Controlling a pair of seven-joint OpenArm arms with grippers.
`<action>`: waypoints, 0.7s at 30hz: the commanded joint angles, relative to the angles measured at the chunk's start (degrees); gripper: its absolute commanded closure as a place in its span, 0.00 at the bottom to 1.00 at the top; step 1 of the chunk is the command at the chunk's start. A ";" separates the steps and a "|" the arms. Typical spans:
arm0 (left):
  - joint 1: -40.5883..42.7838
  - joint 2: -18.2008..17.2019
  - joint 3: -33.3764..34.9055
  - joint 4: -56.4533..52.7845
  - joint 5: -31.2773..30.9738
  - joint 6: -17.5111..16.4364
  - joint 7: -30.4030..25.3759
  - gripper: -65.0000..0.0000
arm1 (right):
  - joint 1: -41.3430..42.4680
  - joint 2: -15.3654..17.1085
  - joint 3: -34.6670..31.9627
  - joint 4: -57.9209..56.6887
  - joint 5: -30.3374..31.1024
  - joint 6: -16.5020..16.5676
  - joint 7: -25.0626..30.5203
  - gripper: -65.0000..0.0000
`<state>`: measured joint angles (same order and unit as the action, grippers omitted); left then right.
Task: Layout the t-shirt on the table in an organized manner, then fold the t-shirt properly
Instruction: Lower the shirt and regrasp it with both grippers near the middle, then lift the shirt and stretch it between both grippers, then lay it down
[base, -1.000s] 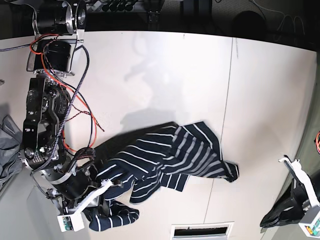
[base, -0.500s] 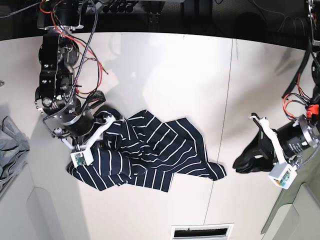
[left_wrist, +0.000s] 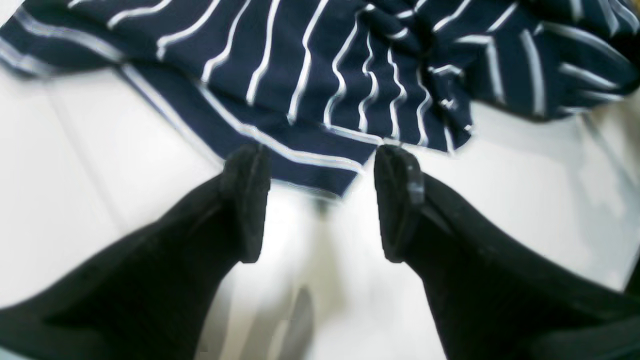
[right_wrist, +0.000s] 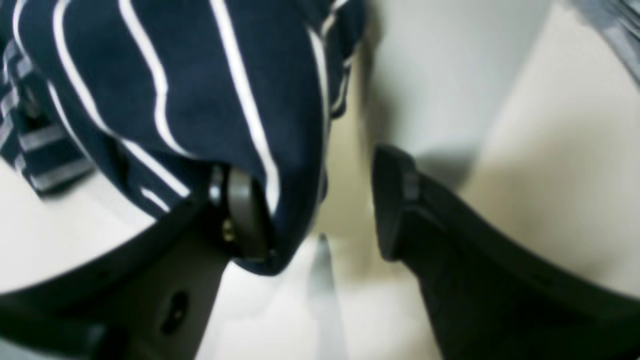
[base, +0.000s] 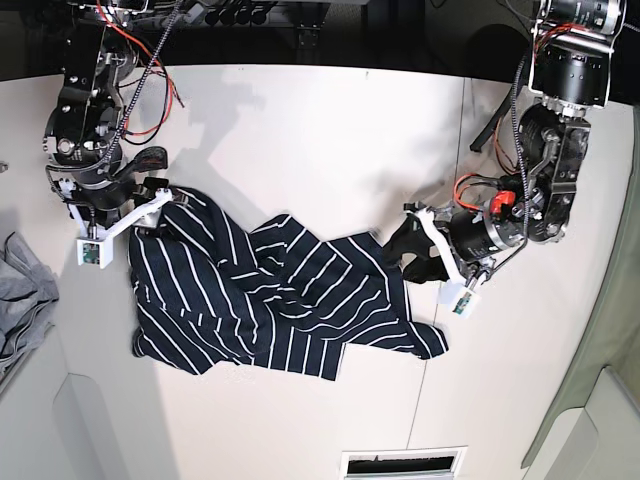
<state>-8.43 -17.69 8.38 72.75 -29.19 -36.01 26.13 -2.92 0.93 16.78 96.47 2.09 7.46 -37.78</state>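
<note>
Between the left gripper (left_wrist: 322, 200) jaws, parted wide, nothing held; t-shirt (base: 270, 300) hem just ahead. Right gripper (right_wrist: 312, 210) also parted, cloth draped over one finger. Shirt crumpled on table (base: 330, 140); regrip corners, pull outward

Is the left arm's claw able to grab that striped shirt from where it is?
Probably yes: the left gripper is open, the t-shirt hem lies just beyond its fingertips, and only bare table lies between.

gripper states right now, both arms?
Left gripper: open, empty, at the edge of the dark navy white-striped fabric t-shirt.
Right gripper: open, shirt fabric draped over one finger.
</note>
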 joint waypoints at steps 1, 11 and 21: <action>-1.95 0.66 0.81 -0.96 0.09 1.22 -1.97 0.46 | 0.48 0.17 0.68 2.23 1.11 0.04 0.76 0.52; -6.54 5.07 6.93 -13.40 9.79 9.14 -8.41 0.46 | 0.66 0.00 -4.26 11.43 6.08 4.50 -0.28 0.52; -6.51 6.40 9.70 -16.22 15.10 9.90 -9.92 0.79 | 1.07 0.02 -18.56 3.91 -1.44 6.88 5.55 0.52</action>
<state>-14.15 -11.27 18.04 56.16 -14.15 -25.91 15.81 -2.76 0.93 -1.91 99.37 0.38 14.20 -33.10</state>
